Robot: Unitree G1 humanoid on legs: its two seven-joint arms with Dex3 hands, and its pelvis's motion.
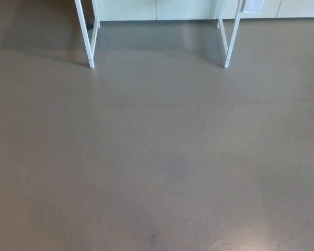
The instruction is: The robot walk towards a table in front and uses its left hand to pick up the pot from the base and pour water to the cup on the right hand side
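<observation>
Bare grey floor (157, 172) fills near field. Far: 2 white table legs (89, 36), tabletop out of frame. Pot, cup, both hands unseen; hand state cannot tell. Approach incomplete; pick and pour remain.

Floor (157, 157) smooth grey, faint sheen (bottom right glossier). 2 white table legs (89, 36) look like painted metal.

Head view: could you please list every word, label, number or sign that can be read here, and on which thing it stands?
None: no text can be read in this view.
It shows only the grey floor, the white table legs at the top and white panels behind them, all without markings.
A pale object at the top edge is cut off; no writing can be made out on it.
</observation>
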